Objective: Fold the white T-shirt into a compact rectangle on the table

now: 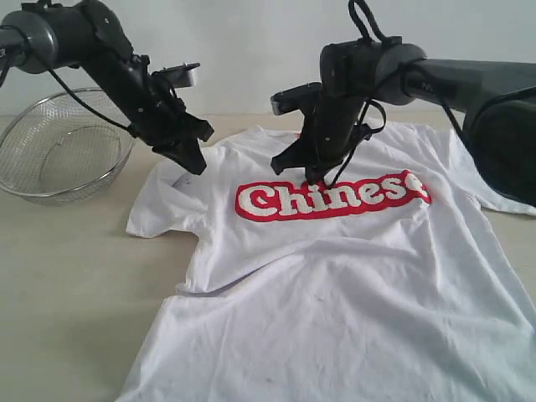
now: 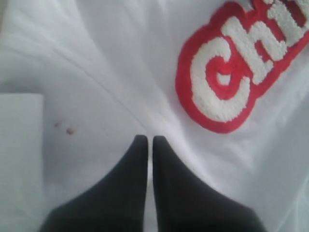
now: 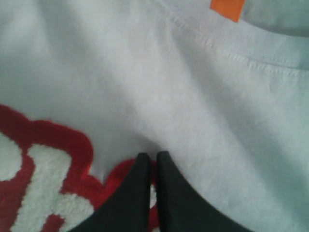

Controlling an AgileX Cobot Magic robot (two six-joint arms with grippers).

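Two things are sharing the table (image 1: 67, 293): a wire-mesh basket (image 1: 63, 146) sitting far left, and the white T-shirt (image 1: 335, 285) lying spread chest-up and wrinkled, right of it.

Left wrist: the left gripper (image 2: 146, 140) is holding its jaws pressed together above cloth near the red lettering (image 2: 227, 82).

Right wrist: the right gripper (image 3: 150, 157), jaws likewise pressed together, is touching the lettering's edge, with the orange neck tag (image 3: 227, 8) beyond.

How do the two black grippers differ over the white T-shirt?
Left black gripper: tips over plain fabric beside the red-and-white lettering; right black gripper: tips at the lettering's edge. Left by the sleeve seam; right nearer the orange neck tag. Both shut above the white T-shirt.
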